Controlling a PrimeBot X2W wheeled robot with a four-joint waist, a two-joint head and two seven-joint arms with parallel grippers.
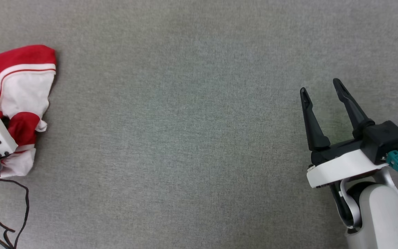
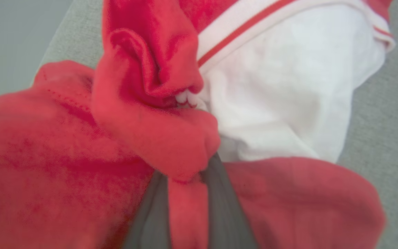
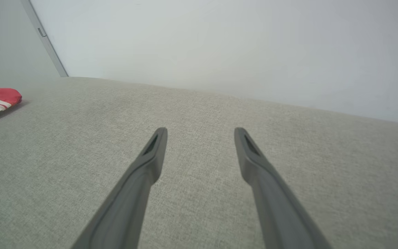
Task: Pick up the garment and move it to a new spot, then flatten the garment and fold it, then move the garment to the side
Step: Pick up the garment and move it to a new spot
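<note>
Left gripper pinches garment, heap lying fore-aft

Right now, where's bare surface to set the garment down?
Free: the grey surface between the garment and the open right gripper, from top edge to bottom. Crowded: far left, where the left gripper pinches the garment, loose cables beside it.

The garment is smooth cloth, lying on a matt, rough-woven fabric surface

You see a grey woven-fabric worktop; on it, at the far left, lies a crumpled red jersey shirt with white sleeve.
</note>
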